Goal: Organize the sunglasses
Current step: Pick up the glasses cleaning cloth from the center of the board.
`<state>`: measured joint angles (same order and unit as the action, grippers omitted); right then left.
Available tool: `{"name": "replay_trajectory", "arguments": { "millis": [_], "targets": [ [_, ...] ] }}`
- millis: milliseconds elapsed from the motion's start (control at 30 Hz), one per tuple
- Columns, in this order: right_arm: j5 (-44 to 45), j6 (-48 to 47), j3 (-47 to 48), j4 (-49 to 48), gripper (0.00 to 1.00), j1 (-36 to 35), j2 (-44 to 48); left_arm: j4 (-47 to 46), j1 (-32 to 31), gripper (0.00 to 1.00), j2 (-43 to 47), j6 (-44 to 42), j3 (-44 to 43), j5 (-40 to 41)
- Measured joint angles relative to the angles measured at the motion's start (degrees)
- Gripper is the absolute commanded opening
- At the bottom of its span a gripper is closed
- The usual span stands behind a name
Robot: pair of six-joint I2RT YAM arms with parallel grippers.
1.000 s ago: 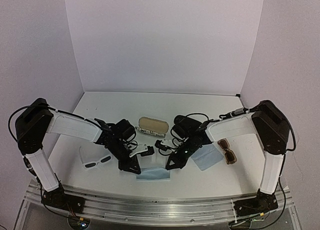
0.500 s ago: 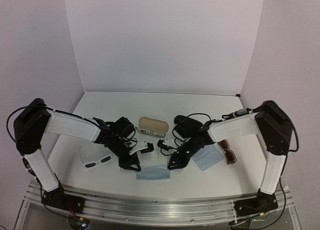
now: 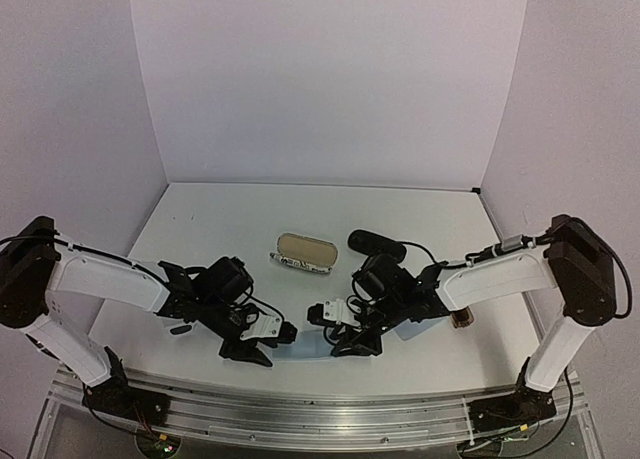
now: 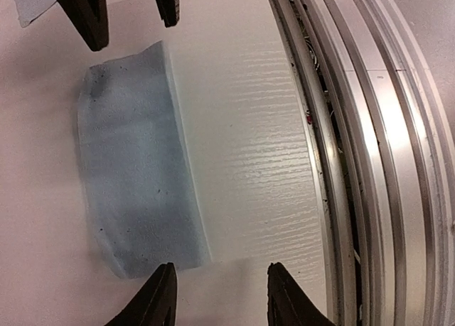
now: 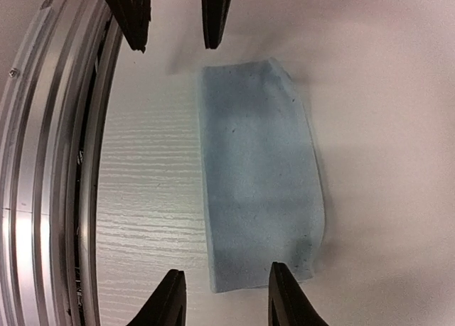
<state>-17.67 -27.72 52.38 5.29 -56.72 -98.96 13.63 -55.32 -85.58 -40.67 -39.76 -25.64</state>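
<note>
A light-blue cloth (image 3: 305, 351) lies folded flat near the table's front edge, between my two grippers. My left gripper (image 3: 262, 351) stands open at one short end of the cloth (image 4: 135, 163), its gripper (image 4: 222, 297) holding nothing. My right gripper (image 3: 342, 347) stands open at the other end of the cloth (image 5: 259, 177), its gripper (image 5: 226, 301) also holding nothing. Only a corner of the brown sunglasses (image 3: 461, 320) shows past the right arm. The white sunglasses are partly hidden behind the left arm.
An open case with a tan lining (image 3: 305, 249) and a black oblong case (image 3: 377, 244) sit mid-table. A second blue cloth (image 3: 418, 329) lies partly under the right arm. The metal rail (image 4: 370, 163) runs along the near edge, close to the cloth.
Both arms have come toward the near edge. Both sets of jaws have opened and let go of the cloth, which now lies folded on the table.
</note>
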Motion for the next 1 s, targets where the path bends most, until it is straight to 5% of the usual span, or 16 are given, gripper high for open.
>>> {"name": "replay_trajectory", "arguments": {
  "millis": [500, 1000],
  "targets": [
    [2.37, -3.85, 0.0, 0.3, 0.23, -1.91, -5.17, -4.8, -2.28, 0.33, -5.7, -1.61, 0.15, 3.97],
    [4.21, -3.88, 0.3, 0.76, 0.0, -2.19, -5.23, -7.57, -2.28, 0.04, -7.34, -2.56, 0.16, 7.9]
  ]
}}
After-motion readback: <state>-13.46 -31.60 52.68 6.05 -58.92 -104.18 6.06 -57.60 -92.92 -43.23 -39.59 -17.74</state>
